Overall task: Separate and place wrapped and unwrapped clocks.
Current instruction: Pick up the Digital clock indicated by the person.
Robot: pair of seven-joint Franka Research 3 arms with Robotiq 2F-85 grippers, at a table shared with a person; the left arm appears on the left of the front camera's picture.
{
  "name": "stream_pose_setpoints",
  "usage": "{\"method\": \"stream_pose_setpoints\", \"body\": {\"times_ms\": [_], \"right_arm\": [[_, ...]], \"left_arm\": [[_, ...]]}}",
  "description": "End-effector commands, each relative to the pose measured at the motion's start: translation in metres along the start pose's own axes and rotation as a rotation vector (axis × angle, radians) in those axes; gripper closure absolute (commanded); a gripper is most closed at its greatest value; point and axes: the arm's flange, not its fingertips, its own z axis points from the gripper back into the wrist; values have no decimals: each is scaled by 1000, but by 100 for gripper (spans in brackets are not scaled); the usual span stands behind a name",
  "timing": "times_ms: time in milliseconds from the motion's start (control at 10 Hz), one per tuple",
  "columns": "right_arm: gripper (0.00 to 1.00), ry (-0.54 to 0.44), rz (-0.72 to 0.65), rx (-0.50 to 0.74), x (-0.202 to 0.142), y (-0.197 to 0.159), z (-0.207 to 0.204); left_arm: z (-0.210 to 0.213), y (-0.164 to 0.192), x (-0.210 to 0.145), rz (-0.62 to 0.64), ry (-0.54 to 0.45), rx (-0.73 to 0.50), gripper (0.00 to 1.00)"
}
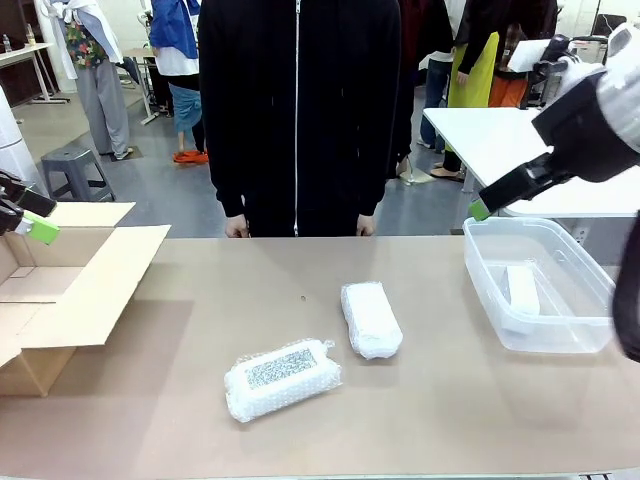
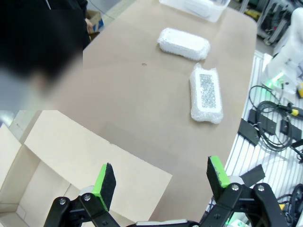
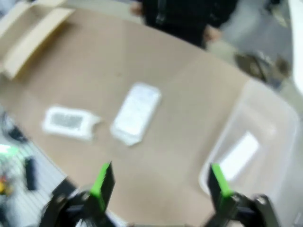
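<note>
Fronting grey room floor (image 1: 150,190), tan table (image 1: 450,400)

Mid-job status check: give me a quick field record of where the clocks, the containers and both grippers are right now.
left gripper: open, empty, above the cardboard box
right gripper: open, empty, raised near the clear bin
speckled-panel bundle: on the table, mid-table, robot's side
plain bundle: on the table, just beyond it, close but apart
white block: inside the clear bin
cardboard box: robot's left, flaps open
person: standing at far edge, touching nothing
</note>
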Motion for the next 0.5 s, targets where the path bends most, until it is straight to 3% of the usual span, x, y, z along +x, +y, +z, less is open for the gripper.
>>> {"method": "stream_pose_setpoints", "body": {"times_ms": [0, 100, 400], "right_arm": [[0, -101, 118, 202, -55, 5, 10], [0, -140, 178, 240, -55, 7, 17], [0, -88, 227, 281, -45, -14, 11]], "left_arm": [[0, 2, -1, -12, -13, -14, 0], [0, 2, -1, -12, -13, -14, 0], [0, 2, -1, -12, -13, -14, 0]]}}
